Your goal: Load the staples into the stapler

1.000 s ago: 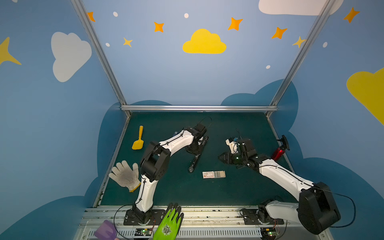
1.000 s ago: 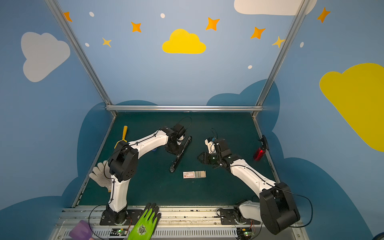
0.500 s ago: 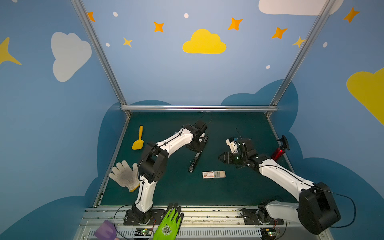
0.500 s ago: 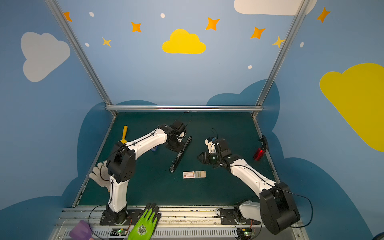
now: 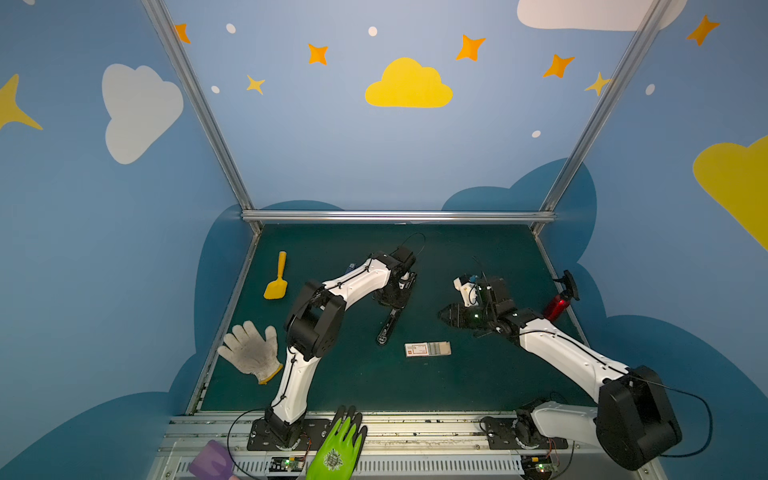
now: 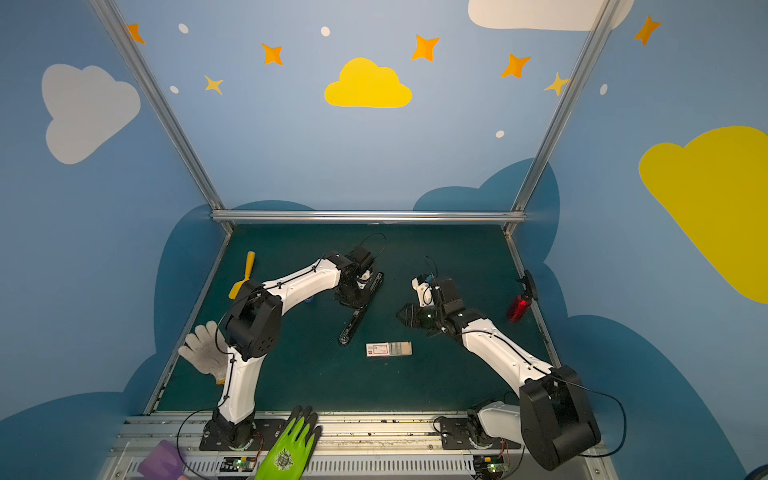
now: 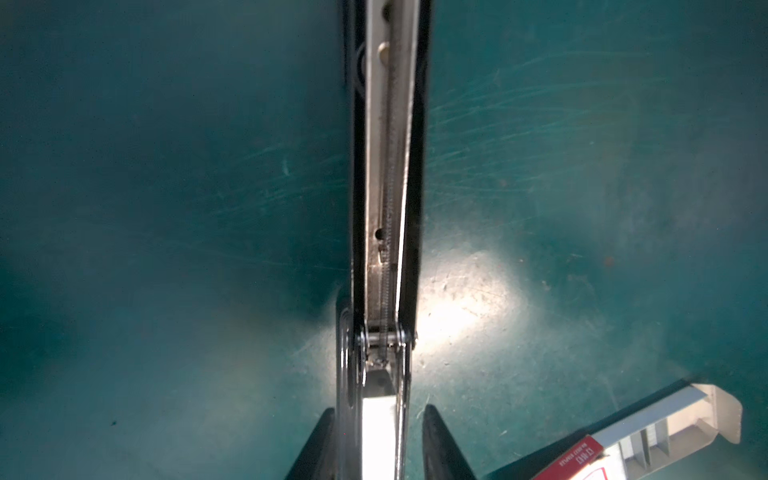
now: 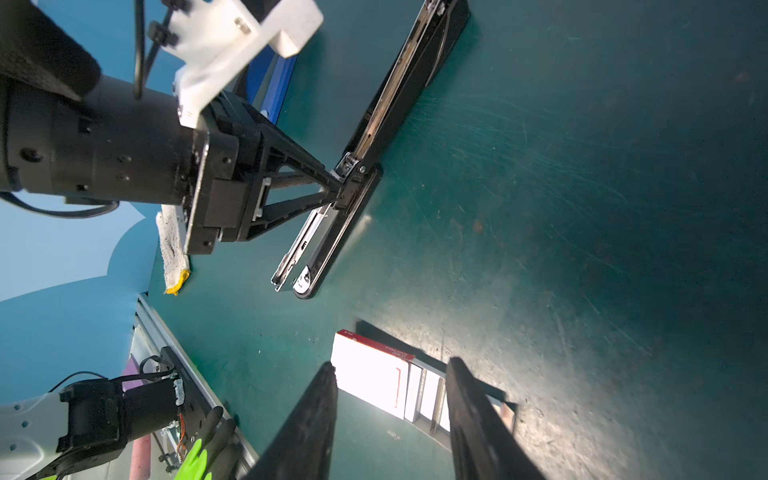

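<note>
A small white cardboard box of staples with a red label (image 5: 428, 349) is lying partly slid open on the dark green mat (image 5: 478, 386), low and centre in both top views. Just up and left of it, a long black stapler (image 5: 390, 322) is lying hinged open. The left gripper (image 8: 338, 185) is straddling the stapler's hinge with its jaws narrow; whether it is clamping cannot be told. The right gripper (image 8: 390, 365) is hovering half-open and empty above the box. It should probably be squaring up on one strip before pinching.
</note>
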You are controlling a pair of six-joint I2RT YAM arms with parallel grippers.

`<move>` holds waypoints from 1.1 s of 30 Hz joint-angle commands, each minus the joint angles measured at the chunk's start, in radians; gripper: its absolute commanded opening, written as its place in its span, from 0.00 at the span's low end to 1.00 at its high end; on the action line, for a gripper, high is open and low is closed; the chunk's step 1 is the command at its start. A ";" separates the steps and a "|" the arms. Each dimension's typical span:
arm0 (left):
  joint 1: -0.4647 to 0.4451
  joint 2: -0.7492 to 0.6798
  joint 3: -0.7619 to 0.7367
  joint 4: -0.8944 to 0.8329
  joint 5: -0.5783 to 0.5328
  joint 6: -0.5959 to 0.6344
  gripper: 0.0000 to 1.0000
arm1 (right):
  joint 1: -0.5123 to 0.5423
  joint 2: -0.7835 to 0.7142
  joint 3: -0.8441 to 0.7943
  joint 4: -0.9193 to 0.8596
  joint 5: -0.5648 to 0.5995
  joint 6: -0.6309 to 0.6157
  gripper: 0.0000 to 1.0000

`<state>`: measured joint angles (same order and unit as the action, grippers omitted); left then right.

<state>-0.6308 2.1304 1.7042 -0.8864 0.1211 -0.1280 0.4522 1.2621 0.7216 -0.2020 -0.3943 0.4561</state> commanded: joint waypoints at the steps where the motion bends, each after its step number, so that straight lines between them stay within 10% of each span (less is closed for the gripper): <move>1: -0.004 -0.014 -0.025 -0.025 -0.015 -0.002 0.32 | -0.004 -0.013 -0.010 0.009 -0.013 -0.001 0.44; 33: -0.012 -0.088 -0.067 -0.045 -0.049 0.004 0.28 | -0.009 -0.010 -0.034 0.039 -0.028 0.017 0.44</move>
<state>-0.6422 2.0735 1.6489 -0.9070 0.0811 -0.1280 0.4465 1.2621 0.6998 -0.1757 -0.4118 0.4706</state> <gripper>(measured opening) 0.283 0.440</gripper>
